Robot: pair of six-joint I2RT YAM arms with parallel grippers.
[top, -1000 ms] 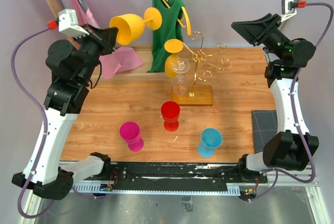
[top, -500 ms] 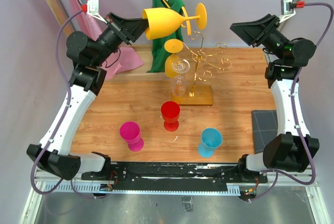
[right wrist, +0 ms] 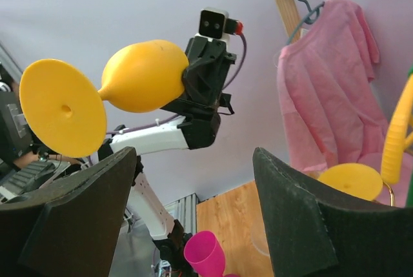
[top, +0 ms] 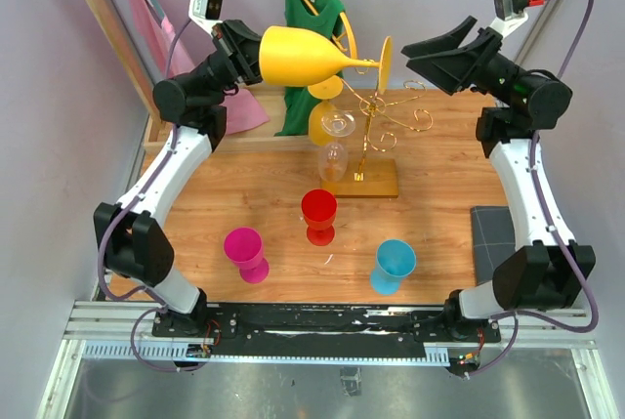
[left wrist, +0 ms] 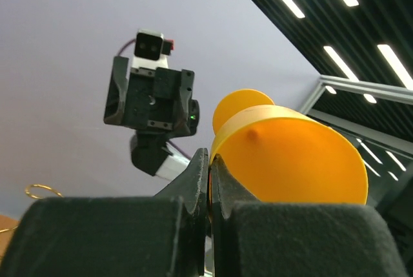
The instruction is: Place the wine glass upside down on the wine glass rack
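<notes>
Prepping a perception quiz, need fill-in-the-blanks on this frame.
The left pincer grips a ____ wine glass by its bowl.
The right pincer is ____.
On the table, between the pink cup and the blue cup, stands a ____ one.
Missing: yellow; open; red.

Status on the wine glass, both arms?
Left gripper shut on yellow wine glass rim, glass sideways, up near gold rack. Right gripper open, near its foot. Rack already carries second yellow glass and clear glass.
</notes>
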